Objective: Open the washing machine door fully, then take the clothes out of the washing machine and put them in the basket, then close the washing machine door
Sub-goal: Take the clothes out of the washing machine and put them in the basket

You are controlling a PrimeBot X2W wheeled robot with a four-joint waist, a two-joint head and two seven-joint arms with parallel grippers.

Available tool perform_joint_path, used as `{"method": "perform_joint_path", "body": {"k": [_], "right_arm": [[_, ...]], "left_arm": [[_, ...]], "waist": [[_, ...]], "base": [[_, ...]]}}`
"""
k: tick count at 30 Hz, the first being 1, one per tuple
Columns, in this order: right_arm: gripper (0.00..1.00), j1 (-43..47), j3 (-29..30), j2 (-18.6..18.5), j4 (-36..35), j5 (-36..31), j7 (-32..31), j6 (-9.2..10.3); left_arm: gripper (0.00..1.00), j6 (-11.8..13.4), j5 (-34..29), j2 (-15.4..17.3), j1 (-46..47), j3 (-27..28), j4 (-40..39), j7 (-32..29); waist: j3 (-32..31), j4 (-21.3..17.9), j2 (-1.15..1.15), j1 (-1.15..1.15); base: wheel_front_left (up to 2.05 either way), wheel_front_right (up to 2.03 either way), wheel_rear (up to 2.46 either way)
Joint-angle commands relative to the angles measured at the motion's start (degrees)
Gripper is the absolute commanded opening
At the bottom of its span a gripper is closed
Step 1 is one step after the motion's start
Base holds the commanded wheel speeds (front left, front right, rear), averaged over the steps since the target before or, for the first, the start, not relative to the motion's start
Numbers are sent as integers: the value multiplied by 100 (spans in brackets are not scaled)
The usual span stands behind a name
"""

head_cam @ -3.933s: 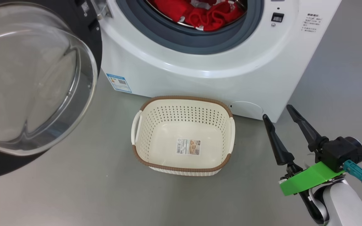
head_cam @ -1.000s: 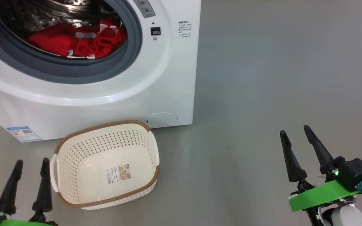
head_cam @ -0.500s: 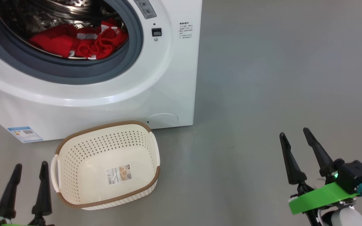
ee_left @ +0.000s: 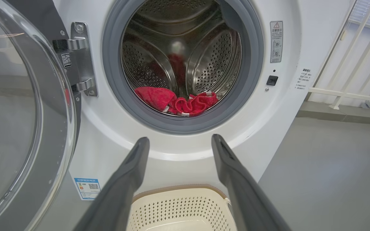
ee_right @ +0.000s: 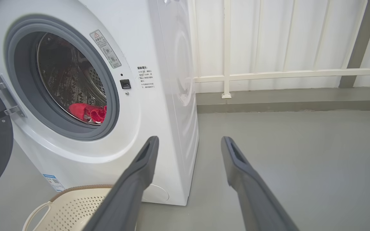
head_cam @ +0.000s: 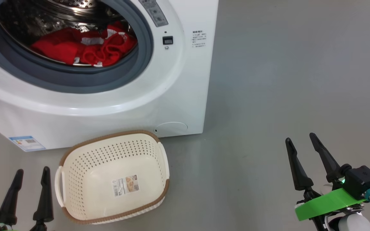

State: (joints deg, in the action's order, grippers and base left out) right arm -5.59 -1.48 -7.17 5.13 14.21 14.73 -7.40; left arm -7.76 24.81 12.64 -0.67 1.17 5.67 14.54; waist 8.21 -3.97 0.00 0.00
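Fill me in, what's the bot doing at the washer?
Unloading laundry, early on. The washing machine door is swung open at the left of the washing machine. The red clothes lie in the drum; the basket on the floor in front holds none. The left gripper and right gripper are both open and empty, short of the drum.

One washing machine (head_cam: 172, 96), with one round door (ee_left: 18, 112) and one blue energy sticker (head_cam: 27, 143). One basket (head_cam: 85, 160), one label sticker (head_cam: 125, 185) on its bottom. One heap of red clothes (head_cam: 85, 51) in the drum (ee_left: 210, 54); how many garments cannot be told. Two grippers, the left gripper (head_cam: 32, 171) and the right gripper (head_cam: 300, 137), two fingers (head_cam: 46, 195) each
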Motion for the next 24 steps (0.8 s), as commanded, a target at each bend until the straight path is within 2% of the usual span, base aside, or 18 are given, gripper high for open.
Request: {"method": "perform_joint_path", "body": {"k": [1, 9, 24], "right_arm": [[100, -63, -157, -19, -156, -21, 27, -9], [100, -93, -170, 0, -155, -33, 27, -9], [100, -174, -214, 94, -163, -76, 27, -9]], "left_arm": [[100, 27, 42, 166, 184, 196, -113, 46], [100, 27, -1, 140, 247, 245, -8, 46], [100, 27, -83, 193, 479, 46, 235, 46]], "waist": [[11, 2, 0, 0], [62, 17, 0, 0], [239, -24, 0, 0]], "base": [[95, -132, 37], [84, -96, 13], [4, -4, 0]]}}
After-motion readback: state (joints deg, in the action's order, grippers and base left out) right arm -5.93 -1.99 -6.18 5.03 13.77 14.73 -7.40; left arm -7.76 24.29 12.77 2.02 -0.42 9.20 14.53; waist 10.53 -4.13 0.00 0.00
